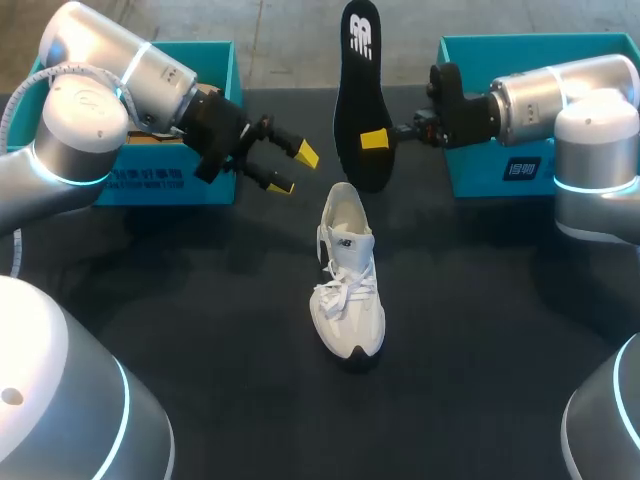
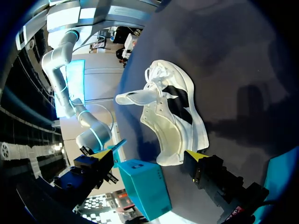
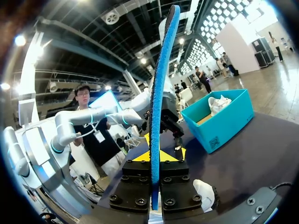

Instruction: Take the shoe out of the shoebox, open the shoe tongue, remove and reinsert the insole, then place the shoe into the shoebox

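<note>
1. In the middle of the black desk (image 1: pixel 200 330), a white shoe (image 1: pixel 348 275) is standing on its sole, with its toe pointing toward the lower edge of the frame and its heel toward the top.
2. In the left wrist view the shoe (image 2: pixel 173 116) is lying just ahead of the fingers, and its tongue is sticking out away from the opening.
3. Above the shoe's heel, in the upper middle of the frame, a black insole (image 1: pixel 360 95) is hanging upright off the desk.
4. The right end effector (image 1: pixel 372 140), coming in from the upper right, is clamping the insole near its lower end.
5. In the right wrist view the right end effector (image 3: pixel 155 156) is squeezing the insole (image 3: pixel 161 93) edge-on between both fingers, and the edge is showing blue.
6. The left end effector (image 1: pixel 294 170), at the upper left, is hovering above the desk with its yellow-tipped fingers spread apart, gripping nothing.
7. In its own view the left end effector (image 2: pixel 150 156) is showing the same wide gap.
8. A teal upper-left shoebox (image 1: pixel 170 185) is sitting behind the left arm.
9. In the right wrist view the upper-left shoebox (image 3: pixel 219 121) is holding something white.
10. A teal upper-right shoebox (image 1: pixel 500 170) is sitting under the right arm.
</note>
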